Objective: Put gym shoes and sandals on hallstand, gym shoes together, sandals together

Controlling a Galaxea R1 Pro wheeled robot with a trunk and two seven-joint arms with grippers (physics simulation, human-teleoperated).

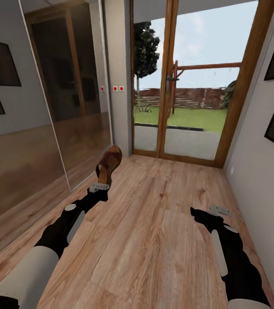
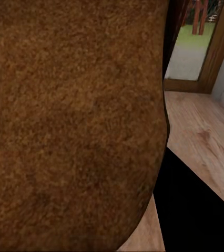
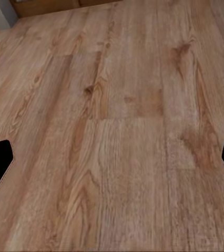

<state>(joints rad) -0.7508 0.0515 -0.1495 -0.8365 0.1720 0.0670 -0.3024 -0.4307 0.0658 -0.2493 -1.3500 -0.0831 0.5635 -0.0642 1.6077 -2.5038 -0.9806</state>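
A brown sandal (image 1: 109, 165) is being held up off the wood floor (image 1: 162, 240) at the end of the left gripper (image 1: 100, 187), whose fingers are clenched on its lower end. In the left wrist view the sandal (image 2: 75, 121) is taking up most of the picture, so it is sitting very close to that camera. Its long axis is running nearly upright, leaning a little toward the glass door (image 1: 188, 94), with the rounded upper end pointing up and forward.

The right gripper (image 1: 221, 210) is hanging above bare floor (image 3: 117, 136) with its fingers spread and nothing between them.

The likely trouble is slipping: only one end seems to be pinched, so the sandal could swing or drop if the arm is moving fast. The shoe rack is not in view, so turning toward it in this narrow corridor could knock the sandal against the mirrored panel (image 1: 59, 98) on the left.
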